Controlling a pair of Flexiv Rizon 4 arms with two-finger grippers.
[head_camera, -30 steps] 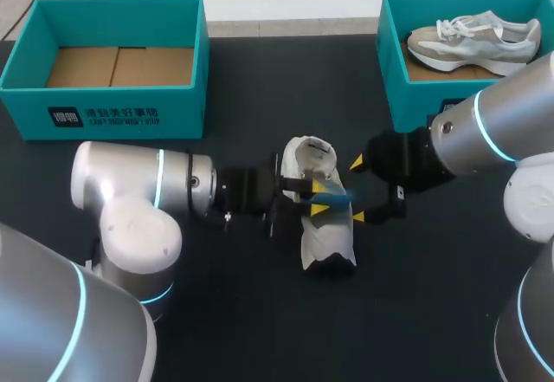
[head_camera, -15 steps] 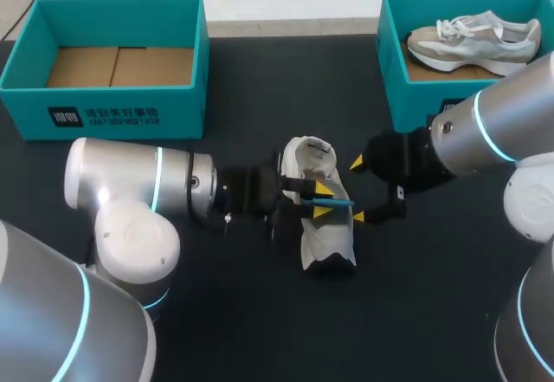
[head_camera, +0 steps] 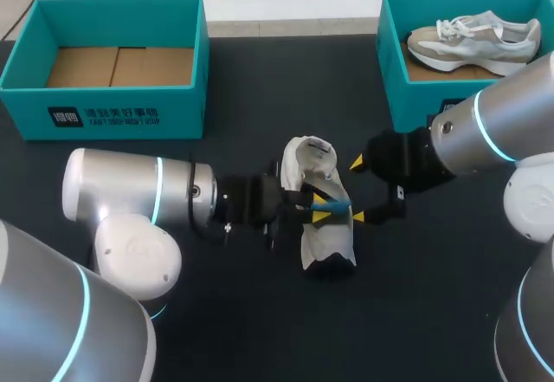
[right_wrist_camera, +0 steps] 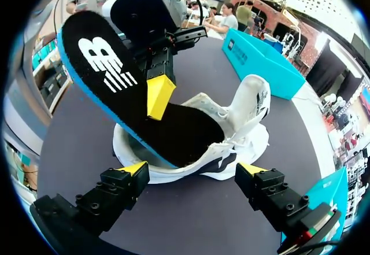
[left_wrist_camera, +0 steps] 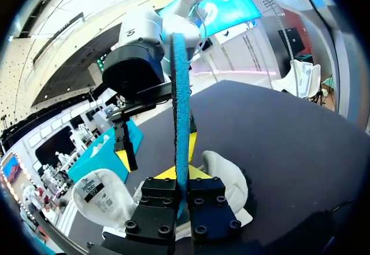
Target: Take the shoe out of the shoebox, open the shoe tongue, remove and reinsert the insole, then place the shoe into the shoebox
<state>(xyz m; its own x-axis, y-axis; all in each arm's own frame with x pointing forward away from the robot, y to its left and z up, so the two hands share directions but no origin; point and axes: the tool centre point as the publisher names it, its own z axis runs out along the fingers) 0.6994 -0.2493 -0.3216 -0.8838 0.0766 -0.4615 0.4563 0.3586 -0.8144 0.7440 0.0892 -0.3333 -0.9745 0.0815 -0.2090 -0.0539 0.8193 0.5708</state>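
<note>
Left jaws clamp the insole (right_wrist_camera: 110, 87) by its flat faces. The insole's lower end sits inside the shoe (head_camera: 326, 242) and its other end is raised. Right jaws stand spread wide at the shoe's 3 o'clock, gripping nothing. The shoe rests mid-desk (head_camera: 234, 330), with the empty shoebox (head_camera: 112, 109) at 10 o'clock. The insole step is in hand. The next move probably calls for steadying the shoe.

From above I see only a thin sliver of the blue-edged black foam insole (head_camera: 334, 199); the left gripper (head_camera: 320, 205) covers part of it and of the white sneaker (head_camera: 327, 242) beneath. On my left wrist camera the insole stands edge-on, so neither face shows, and its lower end is lost between the black finger blocks. From the right wrist its front end sinks out of sight inside the sneaker, and the left gripper's far finger is behind it. My right arm (head_camera: 485, 135) masks the near corner of the teal cardboard shoebox (head_camera: 407, 105) on the right
</note>
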